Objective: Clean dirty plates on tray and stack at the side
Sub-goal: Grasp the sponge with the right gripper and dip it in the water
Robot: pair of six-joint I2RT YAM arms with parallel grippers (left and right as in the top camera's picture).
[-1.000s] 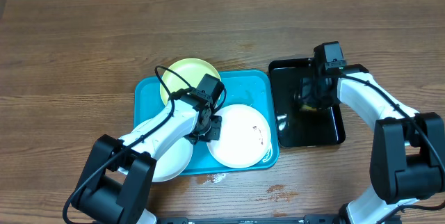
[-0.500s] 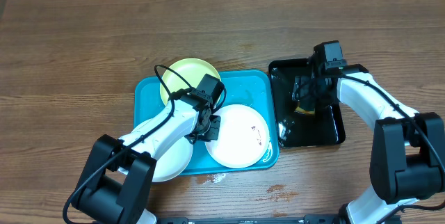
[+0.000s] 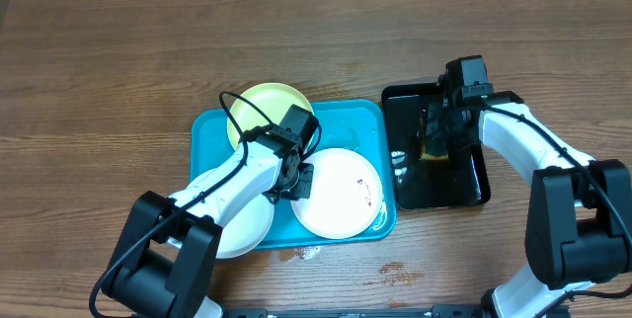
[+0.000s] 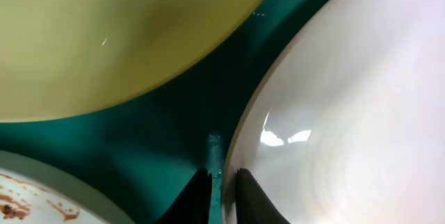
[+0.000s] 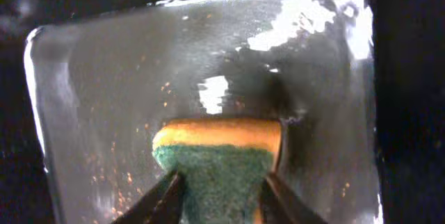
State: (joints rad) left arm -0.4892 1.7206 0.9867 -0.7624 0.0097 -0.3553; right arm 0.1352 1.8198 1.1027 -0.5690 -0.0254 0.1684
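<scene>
Right end effector – now closed on sponge

The turquoise tray lies flat and holds three round, shallow plates. The pale yellow-green plate sits at the tray's back-left corner, jutting past its rim. The front-right white plate shows small brown smears near its right edge. The front-left white plate, partly hidden, overhangs the tray's front rim.

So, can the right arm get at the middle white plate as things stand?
Probably yes: the white plate lies uncovered near the black tray where the right gripper holds a sponge; the left gripper pinches only its far rim.
</scene>
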